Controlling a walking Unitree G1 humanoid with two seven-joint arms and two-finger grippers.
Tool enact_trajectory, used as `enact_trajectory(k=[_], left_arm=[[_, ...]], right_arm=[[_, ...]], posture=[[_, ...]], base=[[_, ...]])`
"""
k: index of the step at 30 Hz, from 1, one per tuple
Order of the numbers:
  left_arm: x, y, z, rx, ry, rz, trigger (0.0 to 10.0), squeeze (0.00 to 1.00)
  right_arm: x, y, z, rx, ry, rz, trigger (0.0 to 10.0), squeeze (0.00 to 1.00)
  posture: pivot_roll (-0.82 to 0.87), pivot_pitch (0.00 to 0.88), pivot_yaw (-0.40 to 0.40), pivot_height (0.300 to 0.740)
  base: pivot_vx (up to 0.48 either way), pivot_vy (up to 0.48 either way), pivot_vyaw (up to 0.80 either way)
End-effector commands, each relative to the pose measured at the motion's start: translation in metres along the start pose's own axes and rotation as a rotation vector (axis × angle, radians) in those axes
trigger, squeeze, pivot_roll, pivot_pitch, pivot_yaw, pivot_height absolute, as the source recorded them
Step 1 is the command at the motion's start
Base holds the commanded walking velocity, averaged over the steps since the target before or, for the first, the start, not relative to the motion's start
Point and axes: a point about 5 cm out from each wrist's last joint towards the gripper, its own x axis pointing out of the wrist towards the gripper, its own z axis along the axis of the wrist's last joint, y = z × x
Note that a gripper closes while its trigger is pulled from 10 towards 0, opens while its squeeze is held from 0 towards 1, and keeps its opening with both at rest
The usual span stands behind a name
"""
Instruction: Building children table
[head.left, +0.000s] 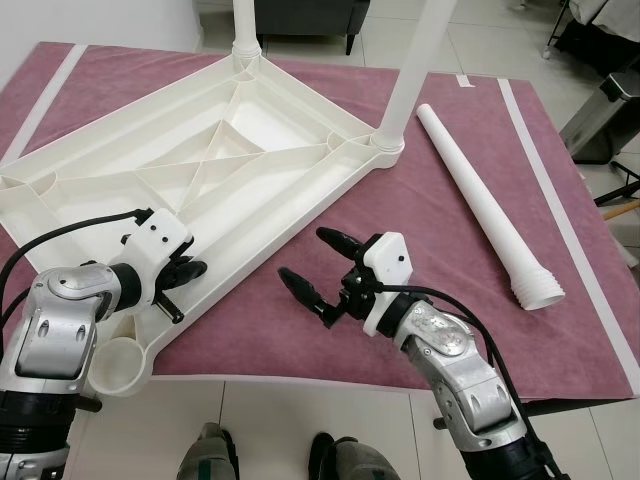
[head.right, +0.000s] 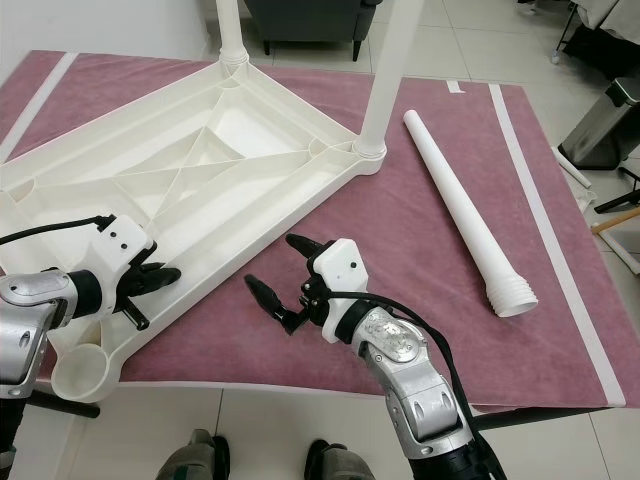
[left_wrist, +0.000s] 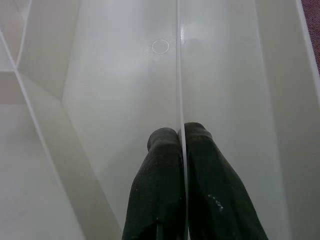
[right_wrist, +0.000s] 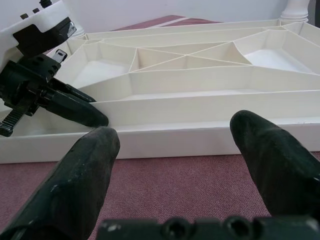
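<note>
The white plastic table top (head.left: 250, 150) lies upside down on a maroon rug (head.left: 470, 300). Two white legs (head.left: 415, 70) stand screwed into its far corners. A third leg (head.left: 480, 190) lies loose on the rug to the right, threaded end toward me. The near-left corner socket (head.left: 120, 365) holds nothing. My left gripper (head.left: 190, 270) is inside the near edge of the table top, shut on a thin rib (left_wrist: 177, 65). My right gripper (head.left: 308, 258) hangs open over the rug just in front of the table's near rim (right_wrist: 200, 140), with nothing between its fingers.
A steel bin (head.left: 610, 110) stands on the tile floor off the rug's right edge. A dark chair (head.left: 310, 20) is behind the rug. My feet (head.left: 210, 455) are at the rug's near edge.
</note>
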Motion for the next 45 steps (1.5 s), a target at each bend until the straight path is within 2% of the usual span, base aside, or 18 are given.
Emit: enact_trajectory(k=[1,3,6,8,11,12,15,16,23,26,28,31,35,36,37,38,44,45], left_arm=[[0.005,0.002,0.001,-0.024,-0.02,0.132,0.0,0.0],[0.005,0.001,0.005,-0.024,-0.033,0.125,0.0,0.0],[0.008,-0.004,0.024,-0.011,-0.097,0.093,0.0,0.0],[0.011,-0.007,0.048,0.017,-0.17,0.067,0.0,0.0],[0.012,-0.008,0.057,0.029,-0.196,0.056,0.0,0.0],[0.014,-0.01,0.071,0.045,-0.238,0.04,0.0,0.0],[0.017,-0.013,0.084,0.059,-0.27,0.028,0.0,0.0],[0.026,-0.02,0.104,0.085,-0.313,-0.007,0.0,0.0],[0.049,-0.032,0.119,0.105,-0.305,-0.033,0.0,0.0],[0.063,-0.044,0.137,0.121,-0.328,-0.043,0.0,0.0],[0.066,-0.046,0.14,0.129,-0.331,-0.044,0.0,0.0],[0.077,-0.057,0.145,0.239,-0.296,-0.025,0.0,0.0],[0.084,-0.063,0.144,0.251,-0.275,-0.018,0.0,0.0],[0.087,-0.066,0.143,0.218,-0.279,-0.029,7.6,0.0],[0.088,-0.069,0.143,0.186,-0.288,-0.041,8.2,0.0],[0.089,-0.071,0.148,0.14,-0.321,-0.047,10.0,0.0],[0.089,-0.066,0.149,0.12,-0.32,-0.002,10.0,0.0],[0.089,-0.061,0.145,0.113,-0.307,0.017,10.0,1.0]], right_arm=[[-0.001,-0.001,-0.003,0.007,0.014,-0.001,10.0,0.0],[-0.001,0.0,-0.003,0.007,0.015,-0.002,10.0,0.0],[-0.001,0.0,-0.004,0.008,0.016,-0.004,10.0,0.0],[-0.001,0.0,-0.005,0.011,0.021,-0.008,10.0,0.0],[-0.002,0.0,-0.006,0.012,0.024,-0.009,10.0,0.0],[-0.003,0.0,-0.008,0.013,0.03,-0.009,10.0,0.0],[-0.003,-0.001,-0.009,0.011,0.036,-0.011,10.0,0.0],[-0.005,-0.008,-0.011,-0.001,0.048,-0.032,10.0,0.0],[-0.01,-0.033,-0.008,-0.053,0.055,-0.1,10.0,0.0],[-0.016,-0.056,-0.002,-0.104,0.06,-0.166,10.0,0.0],[-0.017,-0.06,-0.001,-0.114,0.061,-0.178,10.0,0.0],[-0.02,-0.069,0.002,-0.136,0.06,-0.209,10.0,0.0],[-0.021,-0.071,0.003,-0.141,0.06,-0.216,10.0,0.0],[-0.021,-0.069,0.002,-0.139,0.059,-0.211,10.0,0.0],[-0.021,-0.068,0.001,-0.137,0.06,-0.207,10.0,0.0],[-0.02,-0.066,0.0,-0.133,0.06,-0.201,10.0,0.0],[-0.017,-0.06,-0.002,-0.121,0.058,-0.174,10.0,0.0],[-0.015,-0.058,-0.003,-0.118,0.056,-0.165,10.0,0.0]], posture=[[0.14,0.167,-0.024,0.74],[0.14,0.167,-0.024,0.74],[0.14,0.168,-0.018,0.74],[0.14,0.169,-0.017,0.74],[0.14,0.169,-0.017,0.74],[0.15,0.169,-0.017,0.74],[0.15,0.17,-0.016,0.74],[0.15,0.17,-0.011,0.74],[0.15,0.169,-0.006,0.74],[0.14,0.168,-0.002,0.74],[0.14,0.168,-0.002,0.74],[0.13,0.167,0.003,0.74],[0.13,0.167,0.005,0.74],[0.13,0.168,0.004,0.74],[0.13,0.168,0.004,0.74],[0.13,0.168,0.003,0.74],[0.13,0.167,-0.003,0.74],[0.14,0.166,-0.006,0.74]], base=[[0.0,0.0,0.0],[0.0,0.0,0.0],[0.0,0.0,0.0],[0.0,0.0,0.0],[0.0,0.0,0.0],[0.0,0.0,0.0],[0.0,0.0,0.0],[0.0,0.0,0.0],[0.0,0.0,0.0],[0.0,0.0,0.0],[0.0,0.0,0.0],[0.0,0.0,0.0],[0.0,0.0,0.0],[0.0,0.0,0.0],[0.0,0.0,0.0],[0.0,0.0,0.0],[0.0,0.0,0.0],[0.0,0.0,0.0]])
